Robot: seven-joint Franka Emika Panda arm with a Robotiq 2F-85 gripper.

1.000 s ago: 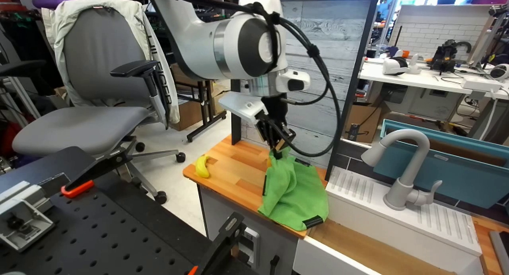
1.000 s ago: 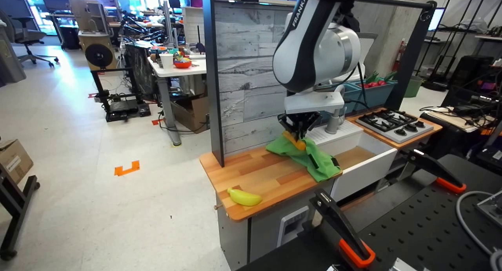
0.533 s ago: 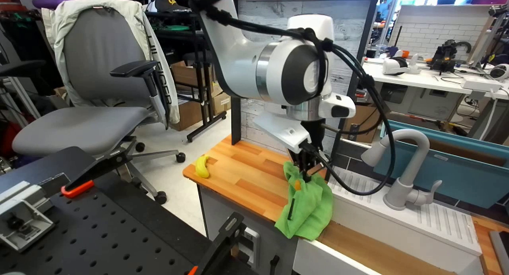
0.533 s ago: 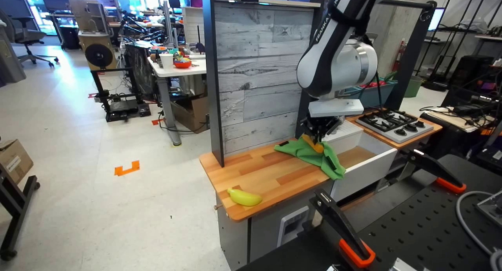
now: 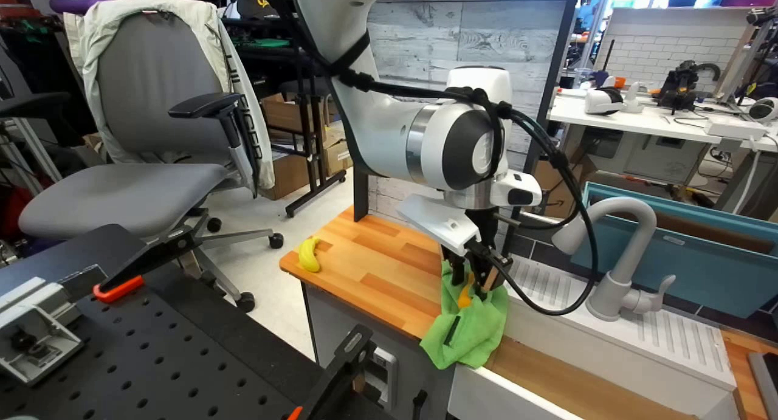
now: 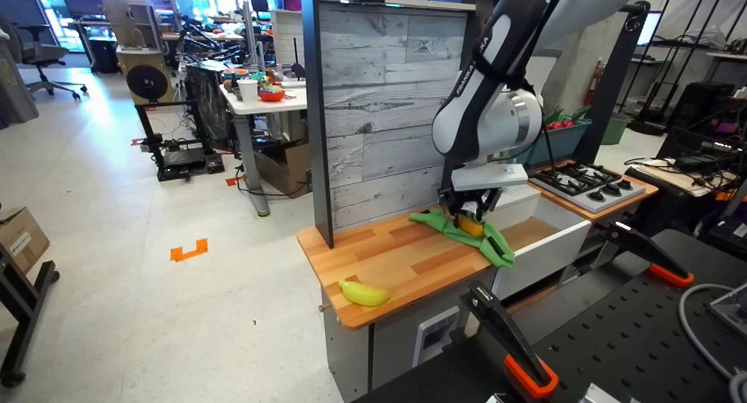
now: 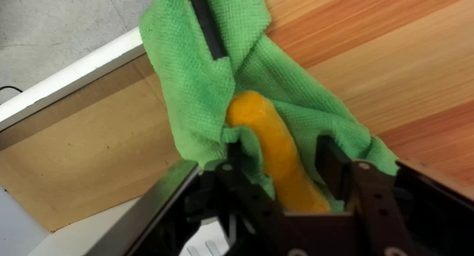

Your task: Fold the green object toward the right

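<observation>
I log the green cloth bunched on the tabletop, at the end beside the sink; all three views show it. Tool is at the cloth, fingers spread apart; wrist view shows a cloth fold and a curved orange object between them. Only the exterior views give me the yellow banana, well apart.

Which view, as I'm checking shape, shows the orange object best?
The wrist view: the orange object appears largest, its curve plain, lower end behind the gripper. Both exterior views show it small, partly hidden, on the green cloth.
</observation>
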